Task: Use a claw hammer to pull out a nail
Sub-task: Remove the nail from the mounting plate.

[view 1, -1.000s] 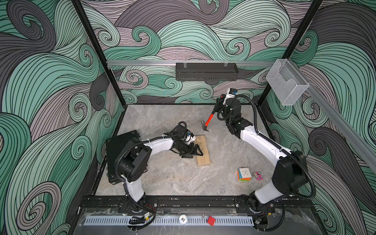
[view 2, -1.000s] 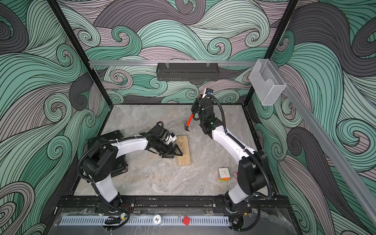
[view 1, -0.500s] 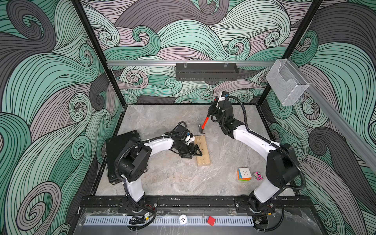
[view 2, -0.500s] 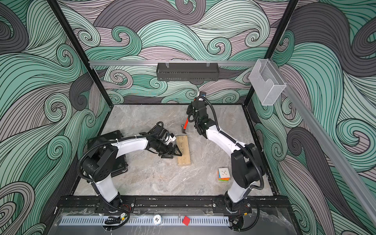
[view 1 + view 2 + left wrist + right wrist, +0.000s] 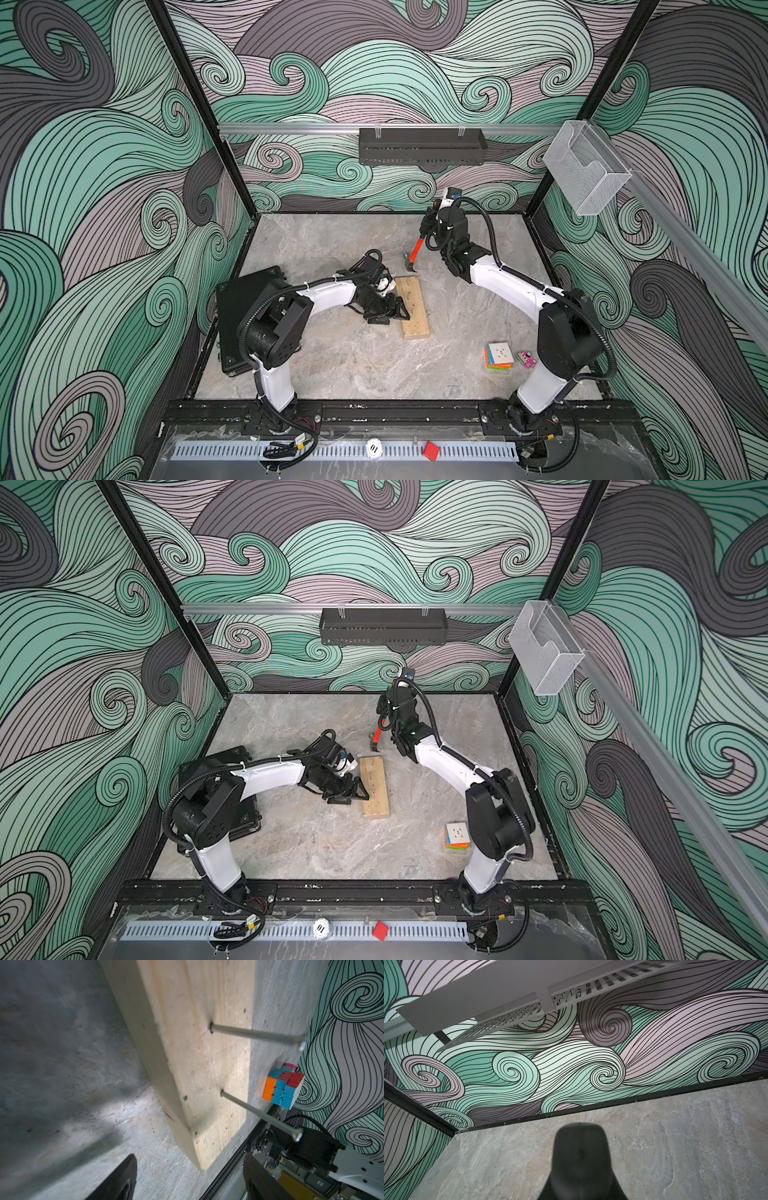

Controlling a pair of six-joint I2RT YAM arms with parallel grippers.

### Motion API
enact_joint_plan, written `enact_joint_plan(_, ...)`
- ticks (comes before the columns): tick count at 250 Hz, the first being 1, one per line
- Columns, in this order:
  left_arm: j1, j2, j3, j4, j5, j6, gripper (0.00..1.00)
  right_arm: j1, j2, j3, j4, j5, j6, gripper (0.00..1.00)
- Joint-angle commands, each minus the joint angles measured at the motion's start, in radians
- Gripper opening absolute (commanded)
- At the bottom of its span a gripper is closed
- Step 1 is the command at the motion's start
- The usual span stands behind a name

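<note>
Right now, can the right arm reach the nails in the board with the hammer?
Probably yes. The right gripper holds the claw hammer, its head just past the far end of the wooden board; both nails stand uncovered, and the left gripper is at its side edge.

The orange-shafted claw hammer [image 5: 581,1159] showed only a blurred, cropped black handle end. The left gripper [image 5: 189,1159] had blurred, cropped dark fingers [image 5: 120,1180]. At four o'clock on the grey marbled table [image 5: 332,374], a small pink object [image 5: 525,358] was unidentifiable.
</note>
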Motion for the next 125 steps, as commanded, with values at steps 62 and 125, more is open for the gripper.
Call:
enact_joint_plan(62, -0.007, 0.050, 0.044, -0.018, -0.044, -0.032, 0.65, 0.003, -0.033, 0.062, 0.073, 0.038, -0.008, 0.07)
enact_joint_plan(125, -0.007, 0.073, 0.042, -0.016, -0.046, -0.058, 0.60, 0.003, -0.036, 0.058, 0.066, 0.043, -0.003, 0.08)
